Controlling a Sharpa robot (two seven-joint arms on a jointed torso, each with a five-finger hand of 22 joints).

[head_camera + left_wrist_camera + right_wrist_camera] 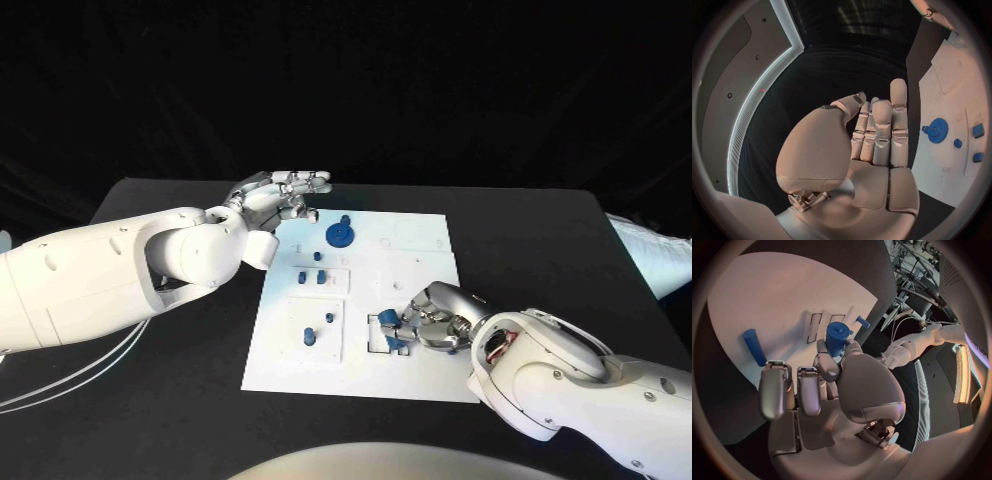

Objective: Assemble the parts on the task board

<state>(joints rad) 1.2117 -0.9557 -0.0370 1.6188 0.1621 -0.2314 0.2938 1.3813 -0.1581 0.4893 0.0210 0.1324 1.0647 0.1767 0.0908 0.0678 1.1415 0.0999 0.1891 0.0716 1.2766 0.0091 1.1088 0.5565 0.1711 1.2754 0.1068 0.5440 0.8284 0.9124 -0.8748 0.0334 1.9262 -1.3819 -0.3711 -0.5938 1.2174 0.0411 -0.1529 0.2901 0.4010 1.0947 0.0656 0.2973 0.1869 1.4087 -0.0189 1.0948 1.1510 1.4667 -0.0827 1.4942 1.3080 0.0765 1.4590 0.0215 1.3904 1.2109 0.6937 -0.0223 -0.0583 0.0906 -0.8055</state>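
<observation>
The white task board (418, 240) lies in the middle of the black table. A blue gear (339, 235) stands near its far left corner, also seen as the blue gear (936, 130). Small blue parts (313, 278) sit in the board's left column. My left hand (281, 195) hovers over the far left corner with fingers half bent and nothing in it. My right hand (433, 318) hovers over the board's near right part and pinches a blue cylinder (837, 337) between thumb and a finger. A blue peg (754, 346) lies on the board beside that hand.
More blue parts (310, 334) sit on the near left plate of the board. Bare black table (548, 240) lies to the right of the board, and more to its left beneath my left arm.
</observation>
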